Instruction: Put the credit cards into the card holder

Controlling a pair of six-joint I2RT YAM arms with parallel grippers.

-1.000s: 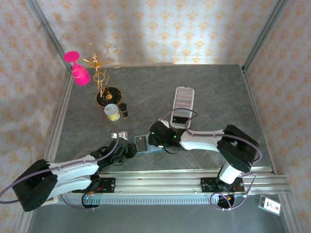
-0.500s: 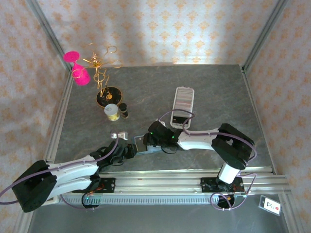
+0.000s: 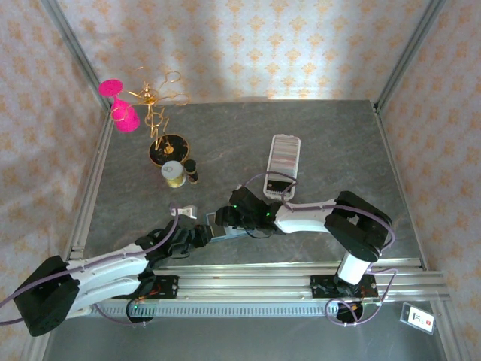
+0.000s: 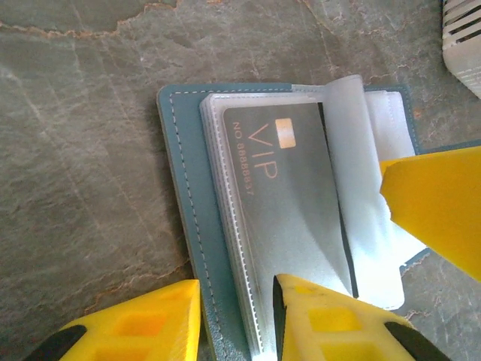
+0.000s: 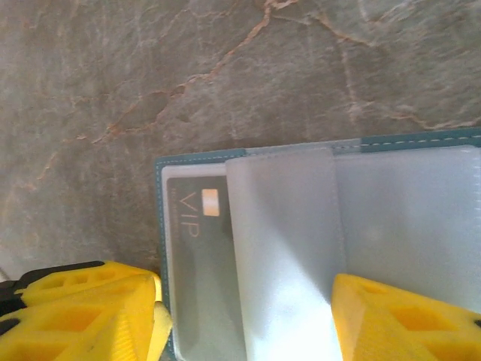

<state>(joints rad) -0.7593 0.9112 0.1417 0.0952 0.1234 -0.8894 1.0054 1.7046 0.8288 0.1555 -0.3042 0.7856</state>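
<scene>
Grey stone-look table (image 3: 225, 143), patterned paper walls on three sides: the teal holder (image 4: 176, 188) lies open and flat near the front edge, between your two arms. A grey VIP card (image 4: 293, 218) lies flat against its stack of clear sleeves, on the stitched-cover side. Your left gripper (image 4: 237, 286) straddles that side's near edge, one finger outside the cover and the other on the card. Its jaws are partly apart, and you cannot tell whether they pinch anything. Your right gripper (image 5: 244, 284) hangs over the holder with jaws wide, gripping nothing, a loose sleeve (image 5: 285, 248) lifted between them. Farther back on the table, more cards (image 3: 284, 156) stand in a striped row in the white tray (image 3: 286, 138).
</scene>
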